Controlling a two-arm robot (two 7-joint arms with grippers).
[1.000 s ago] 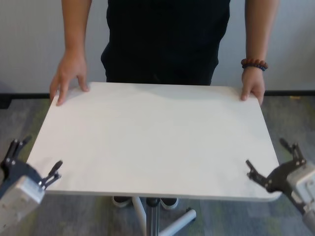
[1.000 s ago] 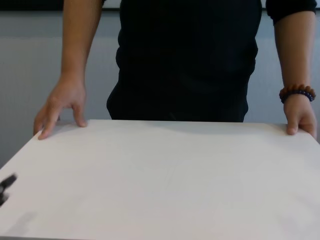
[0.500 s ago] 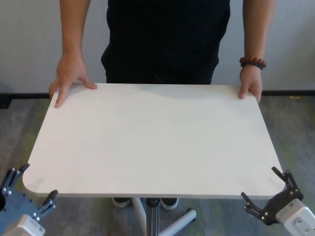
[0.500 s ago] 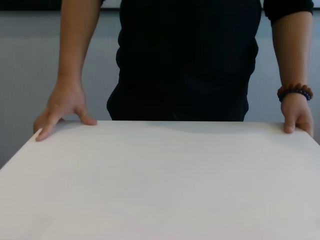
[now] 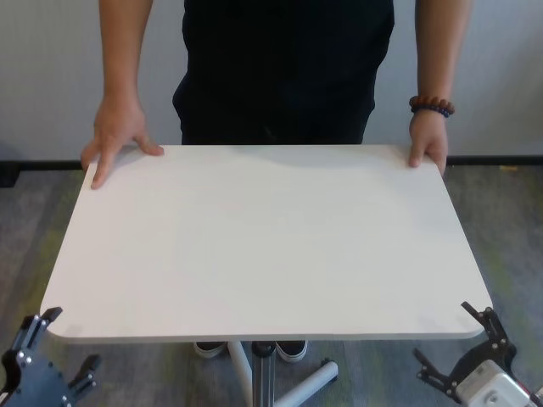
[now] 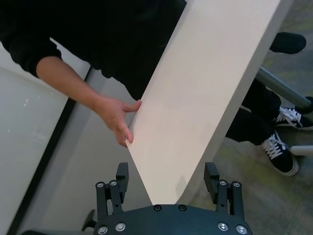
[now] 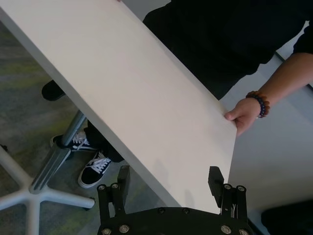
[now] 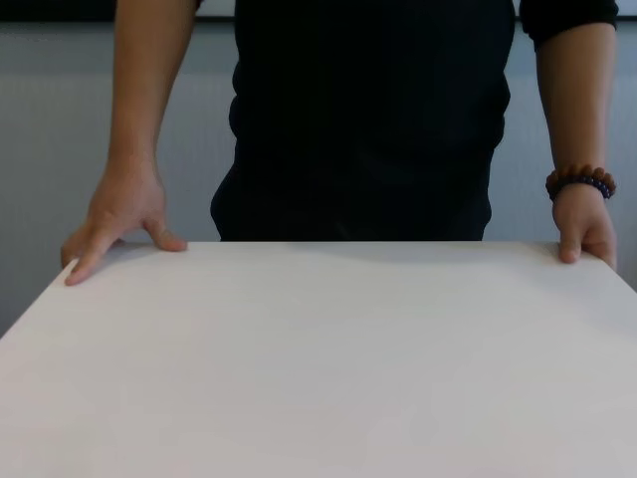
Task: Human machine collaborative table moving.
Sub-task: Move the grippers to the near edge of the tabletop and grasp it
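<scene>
The white table (image 5: 263,237) fills the middle of the head view and the chest view (image 8: 318,368). The human (image 5: 280,68) in a black top stands at its far side with both hands on the far corners and a bead bracelet (image 5: 431,106) on one wrist. My left gripper (image 5: 59,349) is open, just off the near left corner. My right gripper (image 5: 451,341) is open, just off the near right corner. In the left wrist view (image 6: 166,178) and the right wrist view (image 7: 169,178) the table's near corner shows between the spread fingers, which are not closed on it.
The silver pedestal leg (image 5: 263,373) and a star-base foot (image 7: 49,196) stand under the table on grey carpet. The human's black-and-white shoes (image 7: 95,169) are beside the leg. A pale wall lies behind the human.
Both grippers have drawn back from the table's near sides to just off its near corners. The human's hands stay on the far edge.
</scene>
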